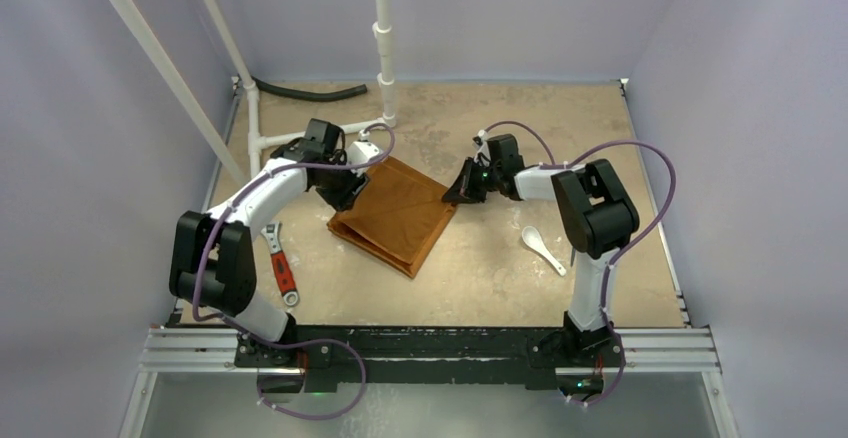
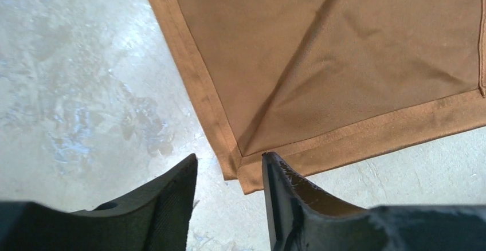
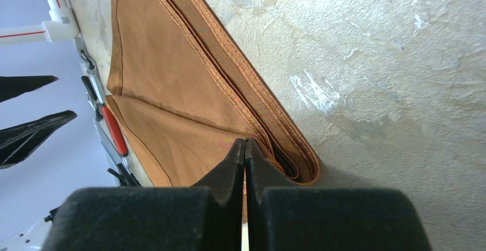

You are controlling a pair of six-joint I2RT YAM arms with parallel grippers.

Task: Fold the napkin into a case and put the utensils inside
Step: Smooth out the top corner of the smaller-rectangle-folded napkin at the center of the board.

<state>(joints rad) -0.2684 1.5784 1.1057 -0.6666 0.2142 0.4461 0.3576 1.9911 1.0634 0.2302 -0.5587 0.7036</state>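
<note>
The rust-orange napkin [image 1: 395,213] lies folded in layers at the middle of the table. My left gripper [image 1: 345,190] stands open at its left corner. In the left wrist view that hemmed corner [image 2: 246,173] lies flat on the table between the spread fingers of the left gripper [image 2: 229,159], untouched. My right gripper [image 1: 462,190] is at the napkin's right corner. In the right wrist view the right gripper [image 3: 245,142] is shut with cloth pinched at its tips, and the napkin's [image 3: 172,79] layers gape beside it. A white spoon [image 1: 543,248] lies on the table to the right, under the right arm.
A red-handled wrench [image 1: 283,268] lies left of the napkin, near the left arm. A black hose [image 1: 300,91] and white pipes [image 1: 383,48] stand along the back of the table. Pale walls close in both sides.
</note>
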